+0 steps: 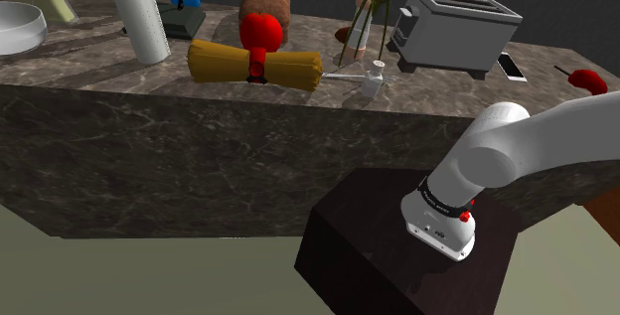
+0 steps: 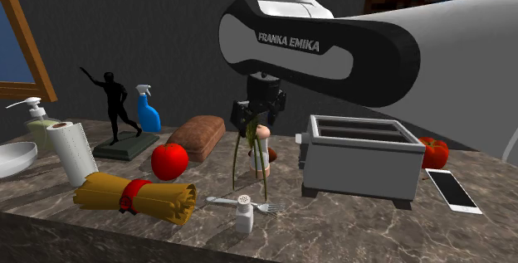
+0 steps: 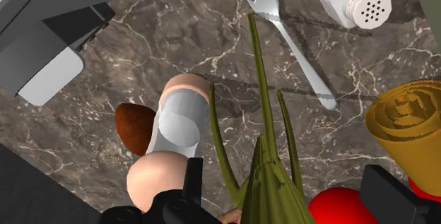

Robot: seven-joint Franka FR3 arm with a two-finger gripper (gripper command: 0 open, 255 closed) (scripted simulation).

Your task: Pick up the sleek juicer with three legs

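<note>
The juicer (image 2: 249, 149) is olive green, with a ribbed head and three thin legs (image 3: 260, 74) reaching down towards the dark marble counter (image 2: 349, 228). It is between the toaster and the tomato, at the back of the counter in the shoulder view (image 1: 360, 15). My black gripper (image 2: 259, 110) is directly over it. In the wrist view the gripper (image 3: 283, 201) is open, with its fingers (image 3: 189, 191) on either side of the juicer's head (image 3: 267, 187) and gaps between them. I cannot tell whether the legs touch the counter.
A pink and white bottle (image 3: 177, 124) stands right beside the legs. A fork (image 3: 290, 39) and salt shaker (image 2: 243, 213) lie in front. The grey toaster (image 2: 361, 158), a red tomato (image 2: 169, 161), tied pasta bundle (image 2: 137, 197), bread loaf (image 2: 199, 135) and phone (image 2: 452, 189) surround it.
</note>
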